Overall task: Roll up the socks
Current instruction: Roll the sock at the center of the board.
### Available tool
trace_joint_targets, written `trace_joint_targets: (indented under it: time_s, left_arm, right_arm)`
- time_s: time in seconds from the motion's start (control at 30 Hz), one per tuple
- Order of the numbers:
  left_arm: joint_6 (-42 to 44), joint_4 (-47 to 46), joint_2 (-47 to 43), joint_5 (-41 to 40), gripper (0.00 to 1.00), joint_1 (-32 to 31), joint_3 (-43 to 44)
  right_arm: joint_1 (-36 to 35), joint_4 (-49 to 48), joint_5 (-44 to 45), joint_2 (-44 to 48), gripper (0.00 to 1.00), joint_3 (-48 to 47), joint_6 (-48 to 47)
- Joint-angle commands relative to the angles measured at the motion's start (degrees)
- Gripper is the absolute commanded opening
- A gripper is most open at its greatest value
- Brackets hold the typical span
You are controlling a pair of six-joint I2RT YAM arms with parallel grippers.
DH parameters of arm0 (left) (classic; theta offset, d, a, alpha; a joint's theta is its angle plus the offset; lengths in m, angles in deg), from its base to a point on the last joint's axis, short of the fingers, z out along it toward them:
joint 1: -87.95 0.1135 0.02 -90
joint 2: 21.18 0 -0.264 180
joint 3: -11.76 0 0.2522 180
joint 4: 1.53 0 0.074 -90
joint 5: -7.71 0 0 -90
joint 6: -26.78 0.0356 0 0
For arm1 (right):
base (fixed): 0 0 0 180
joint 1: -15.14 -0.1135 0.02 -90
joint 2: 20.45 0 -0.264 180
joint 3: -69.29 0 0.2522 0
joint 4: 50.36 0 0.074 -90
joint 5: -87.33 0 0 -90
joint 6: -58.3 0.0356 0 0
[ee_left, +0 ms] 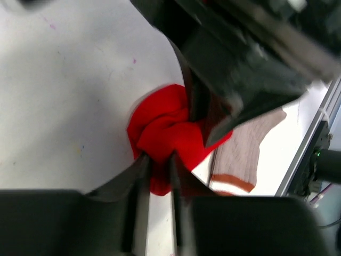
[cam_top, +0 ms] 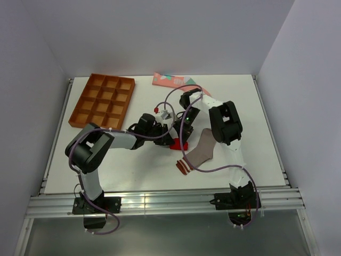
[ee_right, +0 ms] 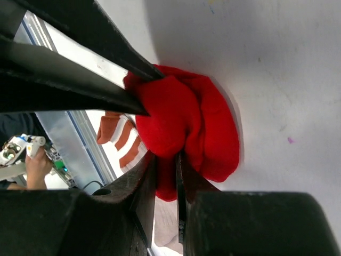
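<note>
1. The red sock [ee_left: 165, 133] is bunched into a crumpled wad. It is plain bright red, with soft folds twisting in toward its middle.
2. It sits on the white table [cam_top: 133, 165], about mid-table, caught between the two grippers.
3. The left gripper [ee_left: 158, 161] has its fingers drawn close together, with a fold from the wad's edge pinched between them.
4. The right gripper [ee_right: 165, 162] meets the wad from the opposite side, its fingers just as narrow, nipping a ridge of red cloth.
5. In each wrist view the other arm's dark fingers reach into the wad from the far side.
6. The grey sock [cam_top: 202, 151] lies flat just beside the red one, on the right arm's side. It is a ribbed grey-brown, and its cuff, striped maroon and white, points toward the near edge. I cannot tell whether it touches the red sock.
7. The pink sock [cam_top: 173, 81] lies flat at the table's far edge, well apart from the others. It is salmon with teal and white patches, and a cable crosses in front of part of it.
8. An orange-brown tray [cam_top: 104, 100], divided into square compartments, stands at the far left of the table.
</note>
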Motion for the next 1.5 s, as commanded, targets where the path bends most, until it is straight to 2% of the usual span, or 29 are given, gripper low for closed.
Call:
trace_joint_targets:
  time_s: [0.0, 0.07, 0.1, 0.23, 0.43, 0.7, 0.93, 1.17, 1.47]
  left_arm:
    - [-1.6, 7.4, 3.0, -5.5, 0.16, -0.6, 4.8]
    - [-2.5, 11.5, 4.5, -6.2, 0.08, -0.8, 6.1]
    - [-3.0, 12.6, 5.0, -6.6, 0.0, -0.9, 6.6]
    - [-4.6, 18.2, 6.7, -9.0, 0.0, -1.3, 9.4]
    - [-4.7, 26.8, 9.1, -11.2, 0.0, -1.7, 13.3]
    - [-3.6, 32.0, 10.6, -11.2, 0.0, -1.7, 16.6]
    - [-3.3, 33.4, 11.1, -10.9, 0.0, -1.6, 17.4]
    - [-3.2, 32.8, 11.3, -10.2, 0.0, -1.5, 17.3]
    - [-2.9, 33.7, 11.1, -9.7, 0.0, -1.4, 18.2]
  right_arm:
    - [0.5, -8.0, 9.4, 0.2, 0.23, 3.3, -0.1]
    - [0.4, -9.4, 10.0, 1.1, 0.25, 4.3, 0.8]
    - [0.4, -10.9, 10.6, 1.6, 0.27, 4.8, 1.2]
    - [0.4, -15.1, 12.2, 5.0, 0.41, 8.1, 3.9]
    - [0.5, -22.9, 13.6, 11.4, 0.49, 13.9, 7.6]
    - [0.9, -33.8, 13.0, 21.4, 0.54, 22.9, 10.6]
    - [3.4, -34.4, 9.5, 24.5, 0.57, 24.0, 11.7]
    - [6.5, -31.0, 4.4, 24.3, 0.6, 22.8, 11.0]
    - [11.9, -36.6, 2.9, 29.1, 0.6, 28.1, 10.4]
